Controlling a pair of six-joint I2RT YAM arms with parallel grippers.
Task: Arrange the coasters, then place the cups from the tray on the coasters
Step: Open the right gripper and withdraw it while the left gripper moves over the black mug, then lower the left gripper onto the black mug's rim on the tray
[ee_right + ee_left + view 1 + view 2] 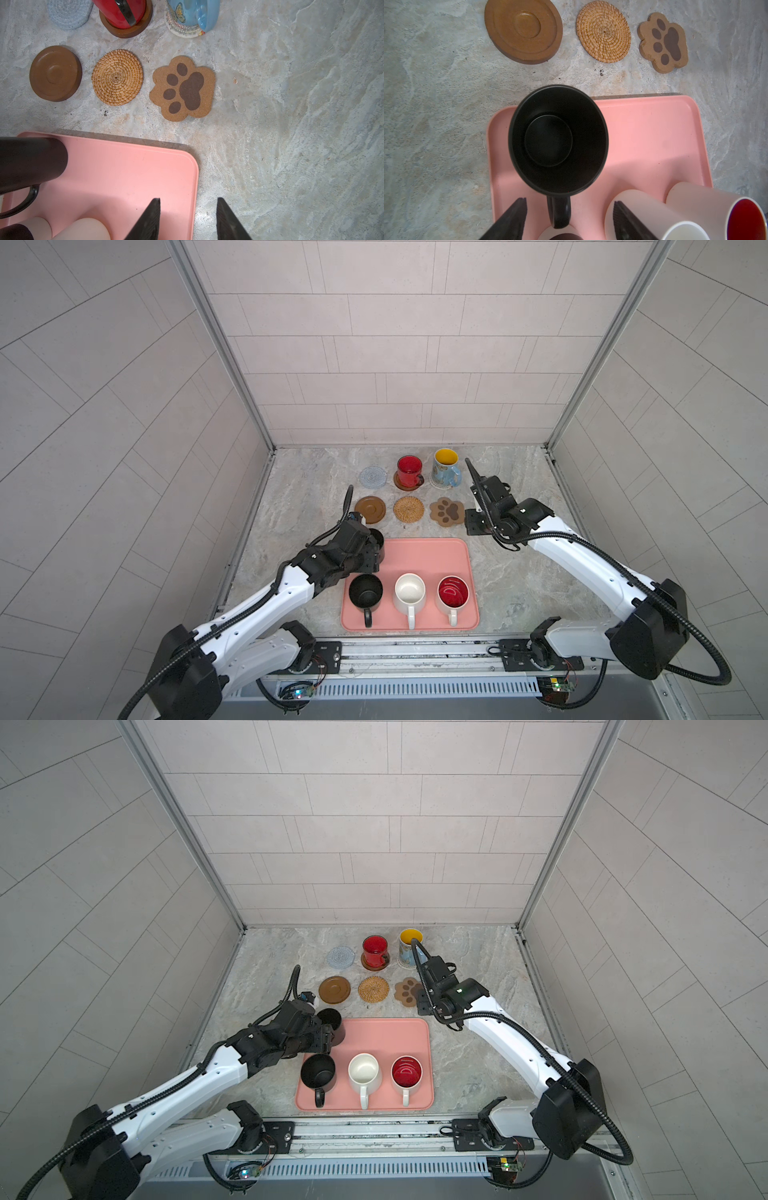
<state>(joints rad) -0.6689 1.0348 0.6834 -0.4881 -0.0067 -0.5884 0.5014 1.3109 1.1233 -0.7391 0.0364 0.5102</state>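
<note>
1. The left gripper (569,201) sits at the far left corner of the tray (654,135). Its jaws stand partly apart on either side of the handle (559,212) of a black mug (558,135) and grip nothing yet.
2. The right gripper (188,199) hangs just off the tray's far right corner, jaws apart and empty.
3. Just beyond the tray's far edge lie a brown grooved disc (370,510), a rattan mat (409,509) and a paw mat (446,511), all bare.
4. Further beyond the tray is a bare grey-blue mat (372,477). Beside it, the red mug (409,470) stands on a second brown disc (405,486) and the light blue mug (446,468) on a whitish mat (434,485).
5. Along the tray's near edge stand a second black mug (365,593), a white mug (409,593) and a red-lined mug (452,593).
6. A grip on the handle alone leaves the mug's body hanging off to one side. It could twist in the pads on lifting and clip the tray's low rim.
7. The wrist is crowded by the near row. In the left wrist view one finger overlaps the white mug, though I cannot tell whether they touch. A careless swing could topple that mug.
8. If the mug is set down off-centre on the grooved disc, its ridges could leave the mug tilted.
</note>
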